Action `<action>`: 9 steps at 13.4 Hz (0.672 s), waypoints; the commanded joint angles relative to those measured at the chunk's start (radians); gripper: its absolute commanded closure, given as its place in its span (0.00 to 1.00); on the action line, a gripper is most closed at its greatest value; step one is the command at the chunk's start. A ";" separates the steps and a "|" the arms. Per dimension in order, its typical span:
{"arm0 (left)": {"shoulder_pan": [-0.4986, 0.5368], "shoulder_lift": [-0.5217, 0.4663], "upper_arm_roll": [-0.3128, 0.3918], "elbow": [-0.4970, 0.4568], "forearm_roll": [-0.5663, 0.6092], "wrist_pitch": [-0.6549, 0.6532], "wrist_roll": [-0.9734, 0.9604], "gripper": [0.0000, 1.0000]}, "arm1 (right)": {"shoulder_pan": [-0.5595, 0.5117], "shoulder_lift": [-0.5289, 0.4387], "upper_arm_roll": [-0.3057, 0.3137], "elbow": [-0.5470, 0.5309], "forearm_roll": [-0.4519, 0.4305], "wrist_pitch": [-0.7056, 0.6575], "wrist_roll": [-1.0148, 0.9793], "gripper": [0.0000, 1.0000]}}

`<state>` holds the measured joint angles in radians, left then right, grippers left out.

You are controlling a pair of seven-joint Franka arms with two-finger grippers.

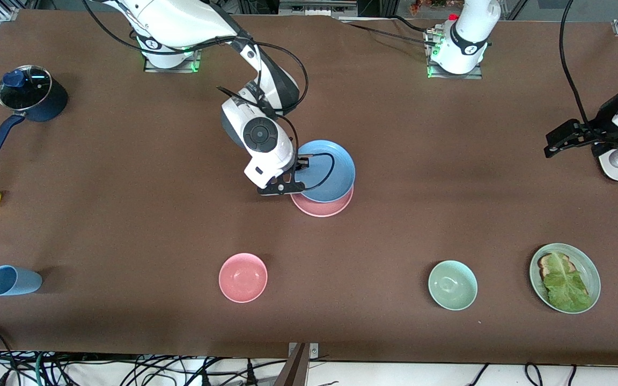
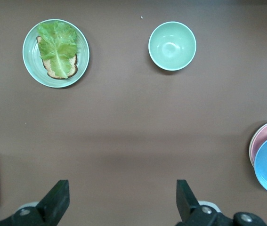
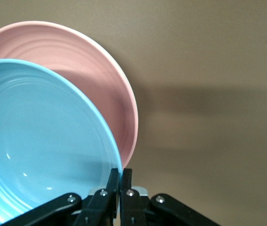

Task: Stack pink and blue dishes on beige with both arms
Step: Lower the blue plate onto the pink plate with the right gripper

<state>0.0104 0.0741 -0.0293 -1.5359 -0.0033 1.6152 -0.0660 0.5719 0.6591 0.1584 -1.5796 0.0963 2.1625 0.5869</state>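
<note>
1. Nearest the front camera I see a pale green bowl, a small pink bowl, a light blue cup lying on its side, and a green plate with bread and lettuce.
2. Mid-table, the blue plate is pinched at its rim by my right gripper, whose jaws are clamped tight on the plate's edge. It sits tilted over the pink plate, which lies flat on the table and peeks out on the side nearer the front camera.
3. I cannot see a beige plate in any view; it may lie hidden under the pink one, but I cannot confirm that.
4. The coming move turns on this, I judge: blue is offset from pink, away from the front camera, so it must shift toward that camera to centre before I let go.
5. My left gripper waits in the air over the left arm's end of the table, jaws spread wide, holding nothing; the right arm is far nearer the plates.
6. No readable brand or writing anywhere.
</note>
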 commanded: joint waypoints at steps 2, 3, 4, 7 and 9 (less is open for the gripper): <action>-0.012 0.006 0.005 0.014 0.019 -0.012 0.017 0.00 | -0.003 0.013 0.003 0.015 -0.024 0.011 0.014 1.00; -0.012 0.006 0.005 0.014 0.019 -0.012 0.017 0.00 | -0.004 0.019 0.001 0.016 -0.024 0.013 0.014 1.00; -0.012 0.006 0.005 0.014 0.019 -0.012 0.017 0.00 | -0.004 0.026 0.001 0.020 -0.024 0.020 0.014 1.00; -0.013 0.006 0.005 0.014 0.019 -0.012 0.017 0.00 | -0.004 0.043 0.000 0.044 -0.024 0.026 0.014 1.00; -0.012 0.007 0.005 0.014 0.019 -0.012 0.017 0.00 | -0.003 0.059 0.000 0.067 -0.024 0.026 0.014 1.00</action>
<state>0.0083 0.0746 -0.0293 -1.5359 -0.0033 1.6152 -0.0659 0.5689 0.6852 0.1538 -1.5659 0.0894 2.1915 0.5869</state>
